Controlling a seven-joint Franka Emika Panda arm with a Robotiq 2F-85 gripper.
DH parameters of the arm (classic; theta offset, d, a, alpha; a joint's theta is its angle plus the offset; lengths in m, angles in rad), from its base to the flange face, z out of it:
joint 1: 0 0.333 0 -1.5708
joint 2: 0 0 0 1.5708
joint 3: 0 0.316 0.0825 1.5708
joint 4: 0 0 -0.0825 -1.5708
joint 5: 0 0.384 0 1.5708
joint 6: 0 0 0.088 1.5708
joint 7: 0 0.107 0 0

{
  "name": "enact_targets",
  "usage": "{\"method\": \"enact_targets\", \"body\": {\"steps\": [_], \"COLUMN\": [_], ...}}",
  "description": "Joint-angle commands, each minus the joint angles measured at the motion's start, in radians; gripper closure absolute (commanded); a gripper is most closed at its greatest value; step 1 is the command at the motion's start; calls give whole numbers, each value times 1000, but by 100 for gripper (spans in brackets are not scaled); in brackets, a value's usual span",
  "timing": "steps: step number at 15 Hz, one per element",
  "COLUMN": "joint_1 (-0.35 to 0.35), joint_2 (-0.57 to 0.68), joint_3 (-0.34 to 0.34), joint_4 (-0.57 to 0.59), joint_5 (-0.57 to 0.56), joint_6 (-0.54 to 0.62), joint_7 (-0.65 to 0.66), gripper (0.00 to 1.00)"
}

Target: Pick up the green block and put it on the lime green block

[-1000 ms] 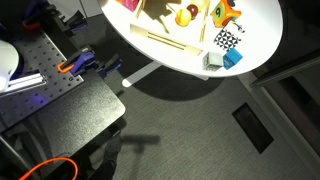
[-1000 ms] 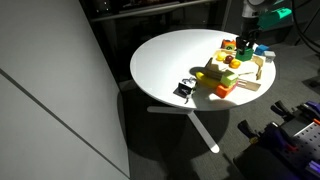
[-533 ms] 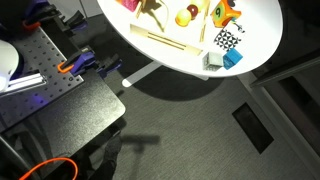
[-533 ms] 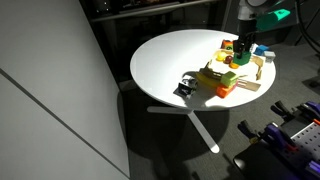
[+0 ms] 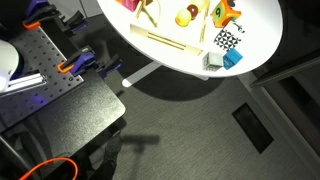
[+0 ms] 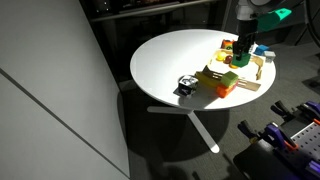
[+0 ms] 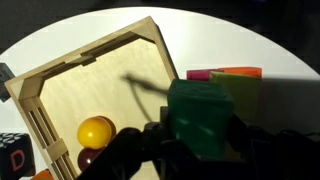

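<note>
Holding green block; tray (image 7: 100, 90) sits beside it.

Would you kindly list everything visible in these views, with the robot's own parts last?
table: one, white, round, bears the toys
wooden tray: one, pale wood, on the table
yellow ball: one, yellow, inside the tray
dark red ball: one, dark red, in the tray beside the yellow ball
blue cube: one, blue, near the table edge
checkered cube: one, black and white, next to the blue cube
green block: one, emerald, held
gripper: one, dark, fingers clamping the green block
</note>
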Motion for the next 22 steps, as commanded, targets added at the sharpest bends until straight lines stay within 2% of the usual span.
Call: {"method": "enact_targets", "body": {"steps": [1,15,16,17,19,22], "joint_1": [7,32,33,33,33,33], "joint_2": [-52,-16,-12,-9,-15,-16], "joint_3": [17,57,57,57,57,56], "joint_4": [-55,-156,-159,-162,-162,-159], "joint_5": [-11,-23,-24,-24,-22,-19], "joint_6": [26,269,278,285,281,259], "joint_7": [-9,-66,-68,-69,-74,-65], "gripper": [71,71,58,22,20,0]}}
